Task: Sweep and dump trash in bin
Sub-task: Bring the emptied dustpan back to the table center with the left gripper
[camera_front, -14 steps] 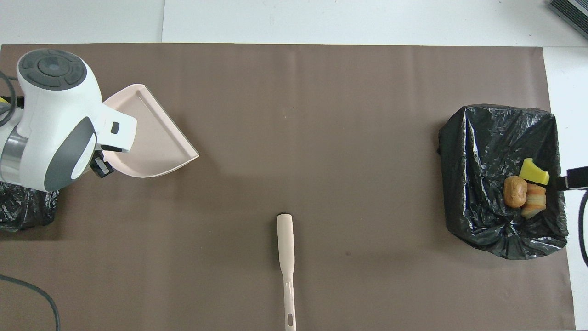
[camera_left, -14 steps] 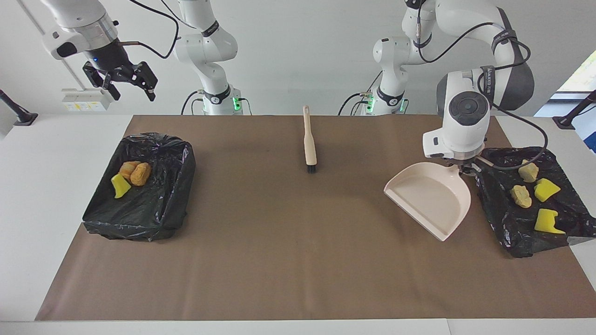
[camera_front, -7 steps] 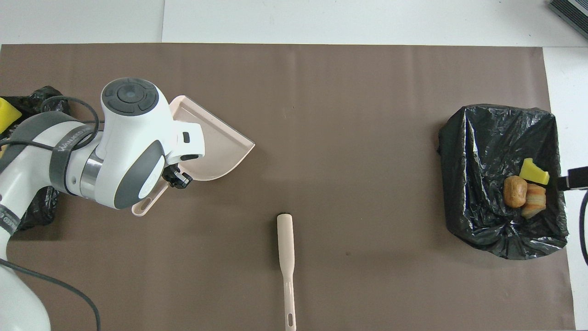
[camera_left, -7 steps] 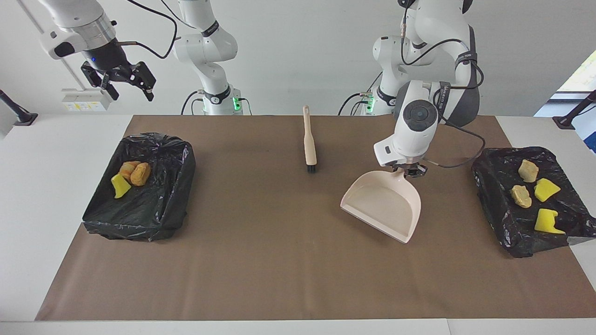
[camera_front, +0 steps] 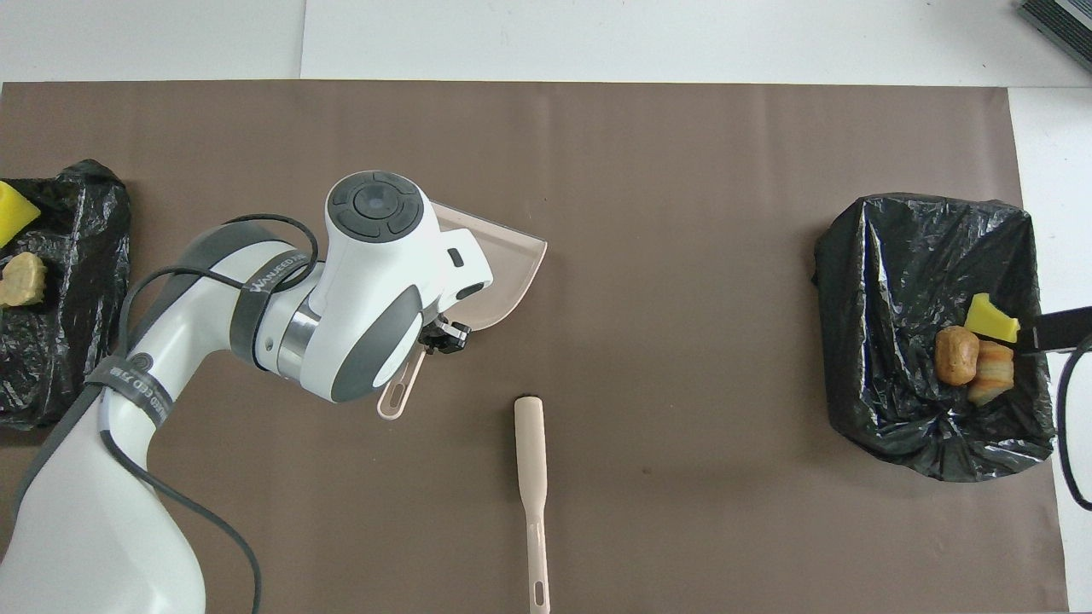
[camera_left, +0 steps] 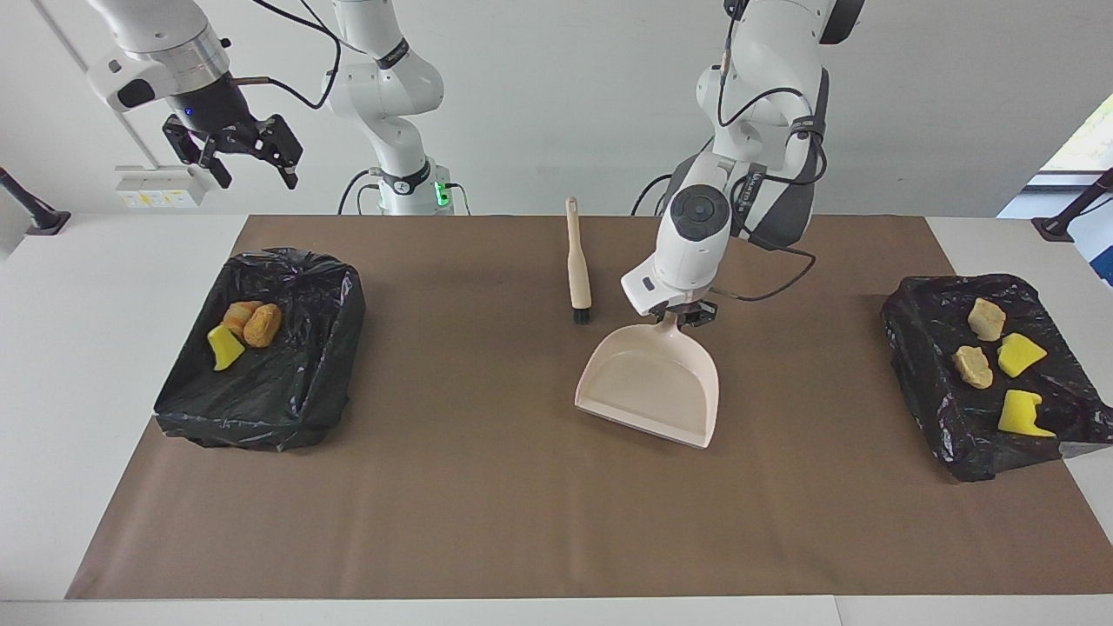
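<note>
Black-lined bins (camera_left: pixel 261 365) at three and nine o'clock already hold our scraps (camera_left: pixel 1000 356). Our left claw (camera_left: pixel 684 315) pinches the empty dustpan (camera_left: pixel 648 387) mid-tabletop; our right claw (camera_left: pixel 235 152), spread, waits.

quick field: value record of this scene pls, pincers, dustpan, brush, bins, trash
left pincer: shut on dustpan handle, over the mat's middle
right pincer: open, empty, waiting above its bin
dustpan: empty
brush: on the mat, beside the dustpan, untouched
bin at right arm's end: three scraps
bin at left arm's end: four scraps
mat: no loose trash seen
</note>
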Robot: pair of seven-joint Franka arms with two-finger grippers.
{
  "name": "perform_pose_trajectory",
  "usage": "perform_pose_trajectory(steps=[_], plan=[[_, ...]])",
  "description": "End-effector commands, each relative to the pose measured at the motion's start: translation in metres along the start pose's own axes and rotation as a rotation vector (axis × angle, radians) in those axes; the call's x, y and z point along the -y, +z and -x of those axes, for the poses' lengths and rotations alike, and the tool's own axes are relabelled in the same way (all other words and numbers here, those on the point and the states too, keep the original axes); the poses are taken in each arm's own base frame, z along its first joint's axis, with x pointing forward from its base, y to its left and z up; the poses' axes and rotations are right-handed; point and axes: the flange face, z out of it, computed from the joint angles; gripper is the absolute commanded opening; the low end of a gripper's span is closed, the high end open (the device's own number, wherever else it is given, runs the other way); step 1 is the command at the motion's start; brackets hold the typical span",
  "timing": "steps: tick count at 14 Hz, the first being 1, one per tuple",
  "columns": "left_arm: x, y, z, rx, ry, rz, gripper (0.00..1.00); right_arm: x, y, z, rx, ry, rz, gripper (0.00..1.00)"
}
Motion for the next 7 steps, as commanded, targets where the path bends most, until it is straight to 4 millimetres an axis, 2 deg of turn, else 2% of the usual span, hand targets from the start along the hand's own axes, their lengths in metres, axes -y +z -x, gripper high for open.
perform_pose_trajectory(steps=[1,2,3,6,7], plan=[[-0.031,0.012,-0.044,0.004,-0.091,0.023,0.00,0.001,0.002,0.001,-0.010,0.014,0.000,1.00],[-0.044,0.020,-0.063,0.009,-0.127,0.025,0.00,0.001,0.002,0.001,-0.010,0.014,0.000,1.00],[-0.043,0.016,-0.075,-0.004,-0.139,0.032,0.00,0.001,0.002,0.001,-0.010,0.014,0.000,1.00],[-0.032,0.011,-0.084,-0.025,-0.163,0.046,0.00,0.001,0.002,0.001,-0.010,0.014,0.000,1.00],[-0.031,0.016,-0.089,-0.024,-0.167,0.055,0.00,0.001,0.002,0.001,-0.010,0.014,0.000,1.00]])
